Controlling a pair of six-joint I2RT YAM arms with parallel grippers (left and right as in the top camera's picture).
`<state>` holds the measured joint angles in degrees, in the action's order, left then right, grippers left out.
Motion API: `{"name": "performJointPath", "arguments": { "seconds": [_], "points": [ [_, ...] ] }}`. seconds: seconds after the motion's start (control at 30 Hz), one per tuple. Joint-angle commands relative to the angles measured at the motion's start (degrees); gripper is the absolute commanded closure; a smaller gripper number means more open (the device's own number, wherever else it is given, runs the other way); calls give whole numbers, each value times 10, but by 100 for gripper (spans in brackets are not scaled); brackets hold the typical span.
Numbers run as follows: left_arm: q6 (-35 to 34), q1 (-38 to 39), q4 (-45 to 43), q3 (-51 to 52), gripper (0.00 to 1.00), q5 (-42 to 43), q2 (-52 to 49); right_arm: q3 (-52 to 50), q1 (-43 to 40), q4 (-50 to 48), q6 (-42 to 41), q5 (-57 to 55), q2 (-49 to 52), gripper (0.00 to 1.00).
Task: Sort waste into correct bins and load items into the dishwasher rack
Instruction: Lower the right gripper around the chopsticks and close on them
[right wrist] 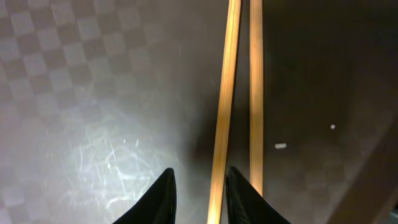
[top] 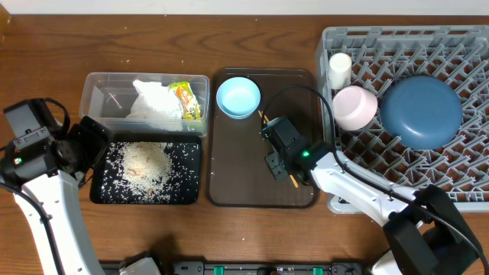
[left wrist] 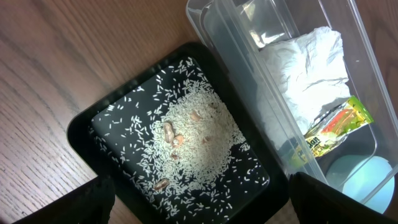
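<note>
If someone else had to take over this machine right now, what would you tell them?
Left gripper: open, empty, at the black tray's left edge.
Right gripper: open, fingers astride one of the chopsticks on the brown tray, not clamped.
Done: napkin and wrapper in the tub; rice in the black tray; plate, pink bowl and cup in the rack.
Left: chopsticks and the light-blue bowl, both on the brown tray, go to the rack.
</note>
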<state>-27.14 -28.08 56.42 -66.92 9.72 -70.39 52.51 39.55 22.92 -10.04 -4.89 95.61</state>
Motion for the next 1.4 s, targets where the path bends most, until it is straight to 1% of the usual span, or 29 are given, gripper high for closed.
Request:
{"name": "performJointPath", "arguments": {
  "seconds": [0.0,0.23,0.57,0.73,1.37],
  "points": [
    [3,-3,1,-10,8,-3,0,-16,-5,-18,-15,-11,1,76],
    [3,-2,1,-10,8,-3,0,-25,-5,-39,-17,-11,1,78],
    [3,-2,1,-10,8,-3,0,-25,-5,-54,-17,-12,10,78],
    [3,-3,1,-10,8,-3,0,-26,-5,-54,-17,-40,12,78],
    [3,-3,1,-10,8,-3,0,-26,-5,-57,-21,-41,12,77]
  ]
}}
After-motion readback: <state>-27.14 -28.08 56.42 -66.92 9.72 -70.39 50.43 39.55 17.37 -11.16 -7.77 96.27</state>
